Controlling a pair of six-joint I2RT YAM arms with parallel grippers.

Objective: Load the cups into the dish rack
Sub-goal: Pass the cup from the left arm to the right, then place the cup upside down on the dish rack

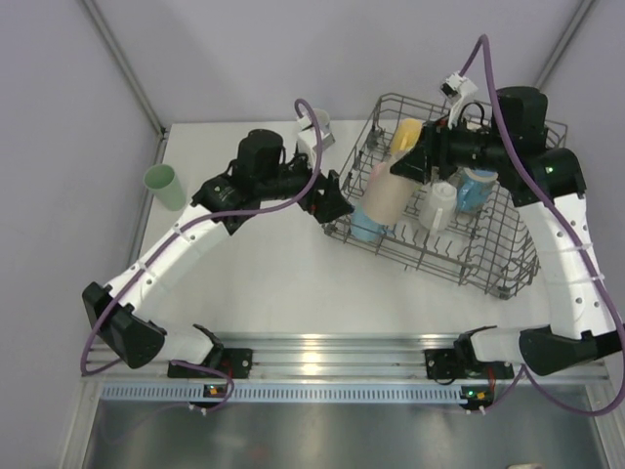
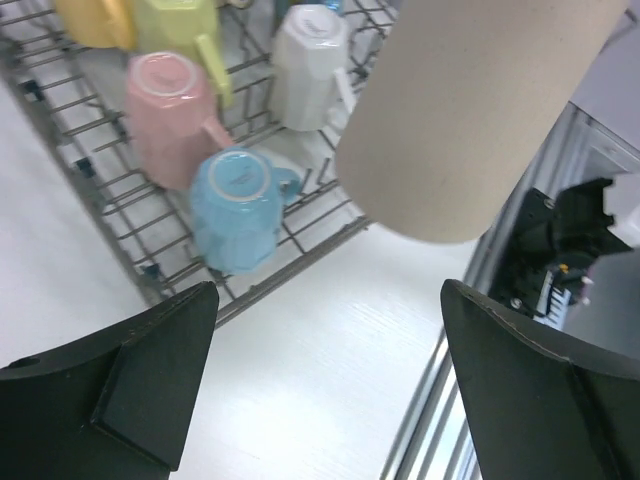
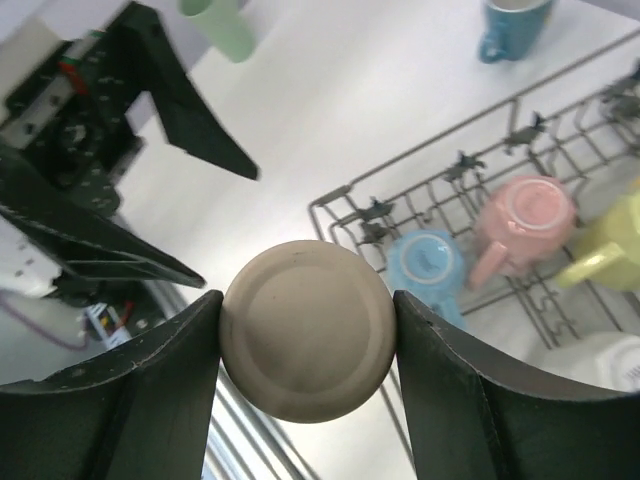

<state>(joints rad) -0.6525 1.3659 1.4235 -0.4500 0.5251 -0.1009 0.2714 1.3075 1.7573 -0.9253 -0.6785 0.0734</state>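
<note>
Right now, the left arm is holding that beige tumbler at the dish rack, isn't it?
Not the left arm. The right arm's fingers are clamped on the beige tumbler at the dish rack, as the right wrist view shows. The left fingers are open and hold nothing.

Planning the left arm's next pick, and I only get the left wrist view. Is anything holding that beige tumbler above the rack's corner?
Observer: Yes, the right gripper is shut on the beige tumbler, near its closed end.
Operator: Any cup on the left side of the table?
Observer: A mint green tumbler stands upright near its left edge.
</note>
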